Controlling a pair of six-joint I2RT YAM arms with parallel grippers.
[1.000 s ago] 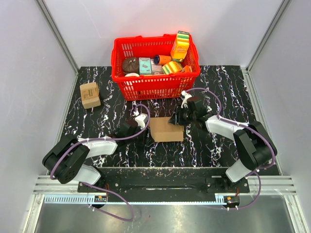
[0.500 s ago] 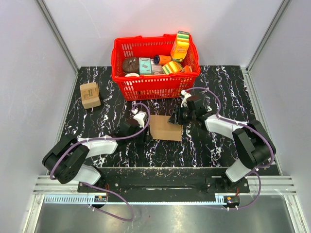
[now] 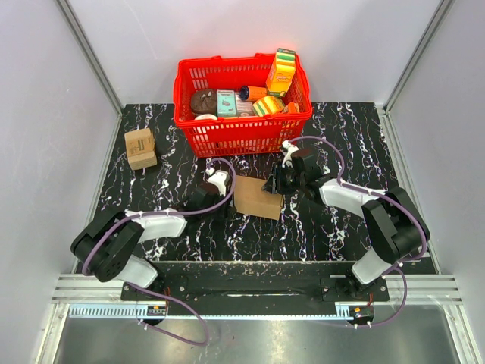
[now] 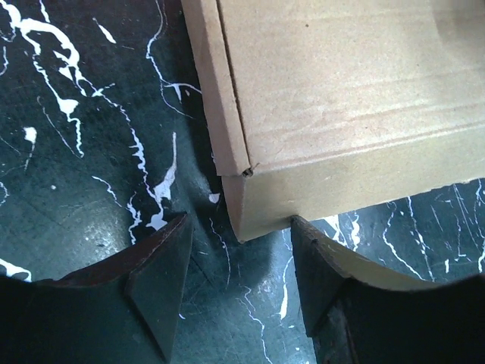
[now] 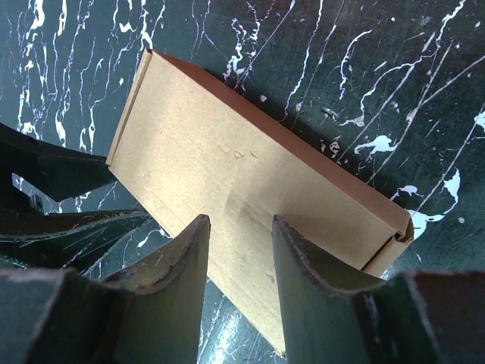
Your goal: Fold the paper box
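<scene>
The paper box [image 3: 258, 199] is a flat, closed carton of plain brown cardboard lying on the black marbled table between the two arms. My left gripper [image 3: 221, 191] is open at the box's left side. In the left wrist view the box [image 4: 341, 106] has its near corner just between the open fingertips of the gripper [image 4: 241, 246], and the right finger [image 4: 318, 265] touches its side wall. My right gripper [image 3: 273, 186] is open at the box's far right edge. In the right wrist view the gripper [image 5: 239, 227] is low over the box's top face [image 5: 227, 152] and holds nothing.
A red basket [image 3: 227, 136] with colourful packages stands just behind the box. A small tan printed cube box [image 3: 141, 148] sits at the far left. Grey walls close the table on three sides.
The paper box has turned slightly and shifted a little away from the arms. My left gripper has moved forward along its left side. My right gripper has stayed at the box's far right edge.
</scene>
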